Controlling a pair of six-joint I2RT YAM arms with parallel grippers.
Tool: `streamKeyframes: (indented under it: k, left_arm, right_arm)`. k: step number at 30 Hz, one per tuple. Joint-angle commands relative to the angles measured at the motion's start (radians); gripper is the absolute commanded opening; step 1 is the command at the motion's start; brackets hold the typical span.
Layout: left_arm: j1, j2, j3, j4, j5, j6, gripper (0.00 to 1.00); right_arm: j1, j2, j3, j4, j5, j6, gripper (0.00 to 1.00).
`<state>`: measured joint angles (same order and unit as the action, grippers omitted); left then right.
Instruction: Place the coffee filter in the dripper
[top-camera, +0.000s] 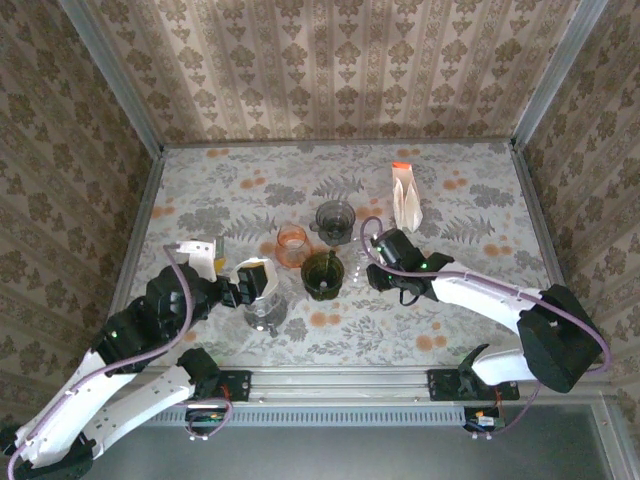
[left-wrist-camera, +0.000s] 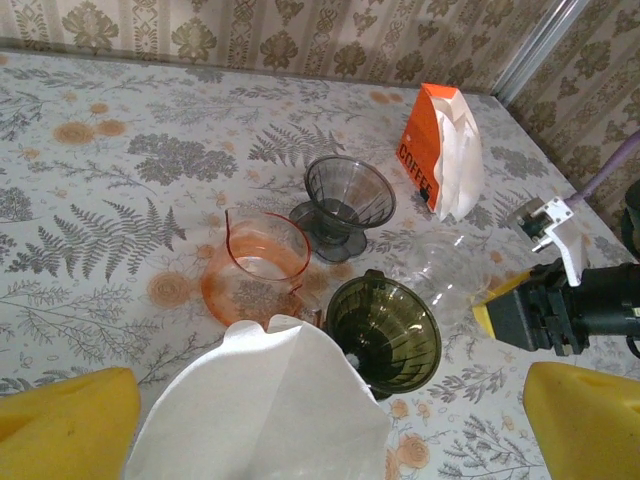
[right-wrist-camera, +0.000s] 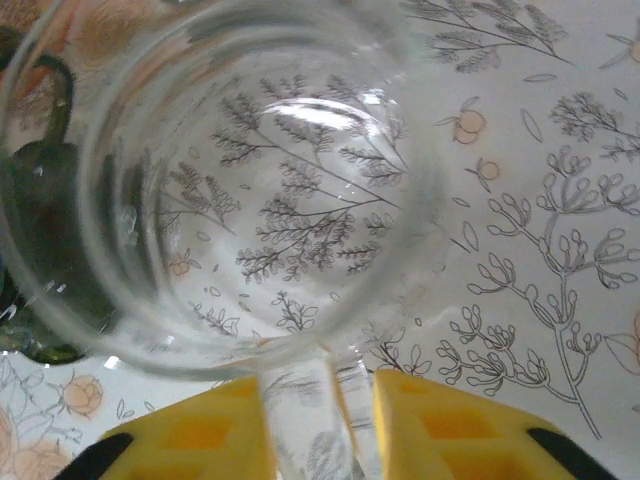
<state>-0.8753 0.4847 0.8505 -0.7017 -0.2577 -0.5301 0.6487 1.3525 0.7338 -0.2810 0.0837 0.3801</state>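
Observation:
The white paper coffee filter (left-wrist-camera: 260, 405) stands opened up between the wide-apart yellow fingers of my left gripper (left-wrist-camera: 330, 430), which is open. From above, the filter (top-camera: 255, 278) sits on top of a clear dripper (top-camera: 265, 312), with the left gripper (top-camera: 240, 275) around it. A dark green dripper (left-wrist-camera: 385, 330) stands just to the right (top-camera: 322, 275). My right gripper (right-wrist-camera: 322, 430) is shut on the handle of a clear glass vessel (right-wrist-camera: 250, 200), its yellow pads pressed against both sides of the handle. That vessel (top-camera: 355, 272) rests on the table beside the green dripper.
An orange glass cup (top-camera: 292, 245) and a grey dripper (top-camera: 335, 220) stand behind the green one. An orange-and-white filter package (top-camera: 405, 195) stands upright at the back right. Patterned walls close in the table (top-camera: 480, 200) on three sides.

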Motion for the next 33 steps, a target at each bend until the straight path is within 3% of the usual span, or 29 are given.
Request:
streamKeyframes:
  k: [1, 7, 19, 26, 33]
  left_arm:
    - [0.006, 0.002, -0.008, 0.029, 0.007, -0.012, 1.0]
    - [0.009, 0.005, -0.008, 0.036, 0.009, -0.005, 1.0]
    - [0.022, 0.006, -0.008, 0.049, 0.018, 0.009, 1.0]
    - [0.035, 0.017, -0.012, 0.062, 0.037, 0.008, 1.0]
    - [0.042, 0.02, -0.002, 0.057, 0.05, 0.007, 1.0]
  right_arm:
    - [0.021, -0.012, 0.009, -0.037, 0.041, -0.011, 0.2]
    - [0.087, -0.082, -0.011, -0.113, 0.077, 0.028, 0.12]
    - [0.368, -0.258, -0.045, -0.367, 0.195, 0.246, 0.11]
    - [0.518, -0.199, -0.019, -0.351, 0.241, 0.331, 0.12]
    - [0.539, -0.142, -0.024, -0.307, 0.214, 0.352, 0.19]
